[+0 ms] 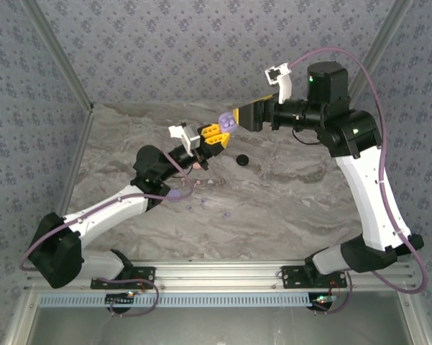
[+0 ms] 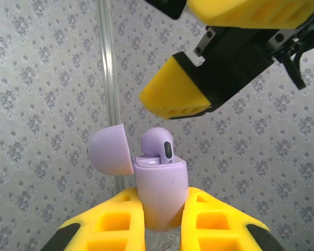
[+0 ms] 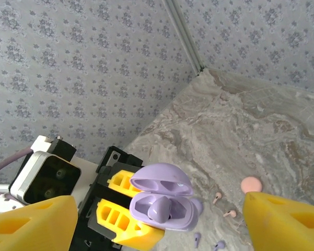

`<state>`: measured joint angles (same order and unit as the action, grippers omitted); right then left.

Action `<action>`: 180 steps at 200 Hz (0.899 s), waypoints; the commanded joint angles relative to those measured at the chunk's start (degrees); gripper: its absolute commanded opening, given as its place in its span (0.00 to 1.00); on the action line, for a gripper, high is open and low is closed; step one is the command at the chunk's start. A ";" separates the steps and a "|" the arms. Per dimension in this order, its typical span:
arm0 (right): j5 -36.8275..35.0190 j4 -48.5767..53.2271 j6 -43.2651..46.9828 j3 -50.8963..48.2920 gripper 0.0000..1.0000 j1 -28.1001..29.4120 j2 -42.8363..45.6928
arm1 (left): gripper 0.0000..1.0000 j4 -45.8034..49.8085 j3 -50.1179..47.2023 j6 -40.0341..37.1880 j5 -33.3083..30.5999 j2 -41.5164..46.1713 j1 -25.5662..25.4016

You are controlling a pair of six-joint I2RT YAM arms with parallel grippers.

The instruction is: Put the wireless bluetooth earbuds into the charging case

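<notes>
- Lilac plastic is what my left pincer (image 2: 163, 212) pinches: the charging case (image 2: 161, 191), clamped by its lower body between the two yellow fingers and held up off the desk (image 1: 295, 194).
- Its lid (image 2: 109, 151) is swung open to one side, above the left pincer's fingertips, joined to the body at the hinge.
- One lilac earbud (image 2: 158, 144) sits in the case just beyond the left pincer's fingertips, its rounded head poking out over the rim.
- My right pincer (image 1: 239, 116) is spread wide with nothing between its fingers. It faces the case's open top, near it but not touching.
- Down on the marbled desk, beneath the left pincer, I see loose pink earbuds (image 3: 217, 197) and, near them, small lilac buds (image 3: 196, 239).
- A pink disc (image 3: 251, 184) lies just beside the pink pair, and a black disc (image 1: 241, 159) rests on the desk below the right pincer's fingers.
</notes>
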<state>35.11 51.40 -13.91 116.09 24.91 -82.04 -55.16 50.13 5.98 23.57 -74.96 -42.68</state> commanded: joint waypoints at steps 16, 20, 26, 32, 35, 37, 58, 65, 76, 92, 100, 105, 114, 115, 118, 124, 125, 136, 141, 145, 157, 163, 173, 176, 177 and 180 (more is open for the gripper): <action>2.20 6.20 2.01 4.81 0.81 1.72 -2.40 | 0.00 -3.81 1.90 -0.65 1.09 -0.17 -0.78; 2.08 6.44 2.12 5.04 0.80 1.93 -2.59 | 0.00 -3.86 1.97 -0.59 1.12 -0.18 -0.82; 2.12 6.68 2.37 5.23 0.80 2.37 -2.83 | 0.00 -3.81 2.05 -0.59 1.12 -0.23 -0.77; 2.03 6.84 2.57 5.36 0.80 2.79 -2.98 | 0.00 -3.81 2.08 -0.52 1.12 -0.35 -0.80; 2.02 6.99 2.69 5.47 0.80 2.98 -2.99 | 0.00 -3.82 2.14 -0.45 1.12 -0.35 -0.81; 2.05 7.08 2.74 5.51 0.79 3.12 -3.09 | 0.00 -3.82 2.14 -0.38 1.17 -0.38 -0.82; 1.11 8.33 3.26 6.29 0.77 4.39 -3.59 | 0.00 -3.60 2.17 -0.27 1.06 -0.67 -0.82; 0.56 8.86 3.57 6.51 0.76 4.62 -3.69 | 0.00 -3.64 2.17 -0.22 0.99 -0.75 -0.82; -0.27 9.28 3.89 6.52 0.76 5.01 -3.71 | 0.00 -3.63 2.14 -0.26 0.86 -0.90 -0.76; -0.66 9.57 4.24 6.57 0.73 5.22 -3.66 | 0.00 -3.45 2.34 -0.25 0.98 -1.07 -0.78; -0.86 9.73 4.24 6.64 0.71 5.28 -3.74 | 0.00 -3.46 2.43 -0.19 0.95 -1.15 -0.83; -1.01 9.82 4.32 6.65 0.71 5.31 -3.77 | 0.00 -3.46 2.41 -0.21 0.95 -1.24 -0.79; -1.12 9.91 4.55 6.73 0.70 5.41 -3.75 | 0.00 -3.47 2.52 -0.17 0.94 -1.33 -0.80; -1.11 9.93 4.57 6.71 0.69 5.41 -3.75 | 0.00 -3.47 2.52 -0.17 0.94 -1.33 -0.77; -1.27 9.96 4.64 6.70 0.69 5.49 -3.74 | 0.00 -3.47 2.51 -0.18 0.95 -1.37 -0.82; -1.41 10.16 4.76 6.73 0.68 5.54 -3.80 | 0.00 -3.38 2.52 -0.16 0.95 -1.42 -0.81; -1.47 10.19 4.77 6.71 0.68 5.56 -3.77 | 0.00 -3.33 2.52 -0.17 0.90 -1.37 -0.82; -1.88 10.44 5.01 6.63 0.67 5.61 -3.78 | 0.00 -3.36 2.61 -0.13 0.85 -1.51 -0.83; -1.96 10.56 5.11 6.66 0.67 5.63 -3.79 | 0.00 -3.29 2.67 -0.18 0.86 -1.55 -0.80; -1.98 10.59 5.12 6.70 0.67 5.67 -3.85 | 0.00 -3.25 2.68 -0.17 0.94 -1.57 -0.82; -1.94 10.75 5.25 6.69 0.66 5.71 -3.97 | 0.00 -3.20 2.82 -0.06 0.95 -1.68 -0.82; -1.89 10.83 5.30 6.71 0.66 5.74 -4.04 | 0.00 -3.20 2.87 -0.06 0.99 -1.70 -0.81; -1.89 10.76 5.34 6.74 0.66 5.85 -4.16 | 0.00 -3.20 2.89 -0.04 1.06 -1.86 -0.77; -1.89 10.82 5.38 6.77 0.66 5.87 -4.13 | 0.00 -3.20 2.88 0.02 1.11 -1.86 -0.78; -1.89 10.83 5.38 6.78 0.66 5.91 -4.20 | 0.00 -3.20 2.92 0.05 1.07 -1.86 -0.80; -1.89 10.87 5.39 6.77 0.66 5.94 -4.19 | 0.00 -3.18 2.91 0.05 1.12 -1.86 -0.83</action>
<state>33.82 60.86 -9.56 121.23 30.33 -85.82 -55.96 50.96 6.02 23.79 -76.31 -43.20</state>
